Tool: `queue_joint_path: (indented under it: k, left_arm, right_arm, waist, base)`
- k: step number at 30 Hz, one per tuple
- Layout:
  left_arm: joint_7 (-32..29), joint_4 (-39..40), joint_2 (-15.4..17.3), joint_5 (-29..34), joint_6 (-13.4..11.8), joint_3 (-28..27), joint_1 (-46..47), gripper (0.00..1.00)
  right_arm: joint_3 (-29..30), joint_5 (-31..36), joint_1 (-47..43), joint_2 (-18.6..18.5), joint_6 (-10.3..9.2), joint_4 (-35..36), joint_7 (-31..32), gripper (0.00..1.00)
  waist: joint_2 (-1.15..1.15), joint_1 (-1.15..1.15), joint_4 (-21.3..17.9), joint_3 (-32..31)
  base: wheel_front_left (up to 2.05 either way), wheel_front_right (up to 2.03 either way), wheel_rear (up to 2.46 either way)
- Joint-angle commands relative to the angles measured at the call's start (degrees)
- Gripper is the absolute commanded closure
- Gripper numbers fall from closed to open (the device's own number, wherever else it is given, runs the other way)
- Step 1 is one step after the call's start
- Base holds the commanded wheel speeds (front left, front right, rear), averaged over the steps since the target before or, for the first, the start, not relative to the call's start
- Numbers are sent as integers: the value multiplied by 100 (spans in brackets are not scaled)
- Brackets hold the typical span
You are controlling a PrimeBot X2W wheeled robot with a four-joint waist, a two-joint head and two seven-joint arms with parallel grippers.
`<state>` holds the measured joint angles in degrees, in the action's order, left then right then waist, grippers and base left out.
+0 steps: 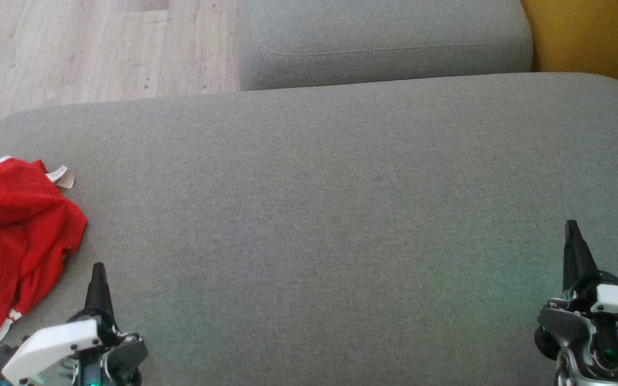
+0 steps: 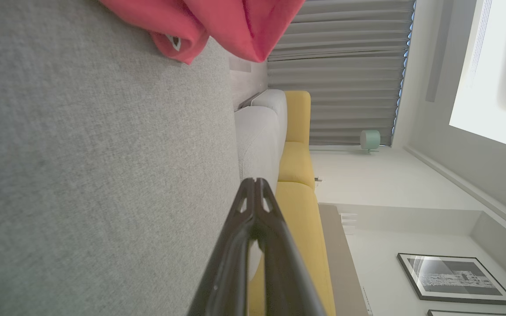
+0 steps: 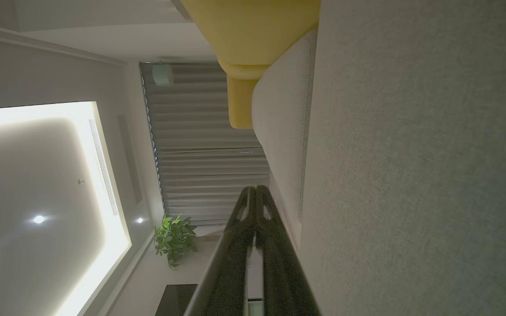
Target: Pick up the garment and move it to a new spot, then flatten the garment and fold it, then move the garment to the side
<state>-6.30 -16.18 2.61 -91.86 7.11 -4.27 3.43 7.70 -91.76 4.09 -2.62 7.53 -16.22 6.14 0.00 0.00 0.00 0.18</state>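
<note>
A crumpled red garment point(image 1: 14, 241) with white trim lies bunched at the left edge of the grey sofa seat point(image 1: 319, 214); its red cloth point(image 2: 218, 22) hangs along the top of the left wrist view. Just to the right of the garment's lower end, my left gripper point(image 1: 97, 271) is shut and empty, apart from the cloth. My right gripper point(image 1: 572, 228) stands far off at the seat's right side, also shut with nothing held. Both wrist views show the fingertips pressed together, left point(image 2: 255, 181) and right point(image 3: 255, 188).
A second grey cushion point(image 1: 384, 43) sits behind the seat. Wooden floor point(image 1: 89, 48) lies at the upper left and a yellow sofa point(image 1: 593, 37) at the upper right. The broad middle of the seat is bare grey fabric.
</note>
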Motion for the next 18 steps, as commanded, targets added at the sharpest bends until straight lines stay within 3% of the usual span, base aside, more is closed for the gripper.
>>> queue_joint_path:
  k: [1, 18]
  left_arm:
    - [-16, 215, 27, -33, 37, -222, 276, 100]
    - [-16, 215, 27, -33, 37, -222, 276, 100]
  right_arm:
    - [-120, -43, 209, -26, -4, 220, 33, 100]
    - [-120, -43, 209, -26, -4, 220, 33, 100]
  waist:
    - [0, 0, 0, 0]
    - [0, 0, 0, 0]
  base:
    - [0, 0, 0]
    - [0, 0, 0]
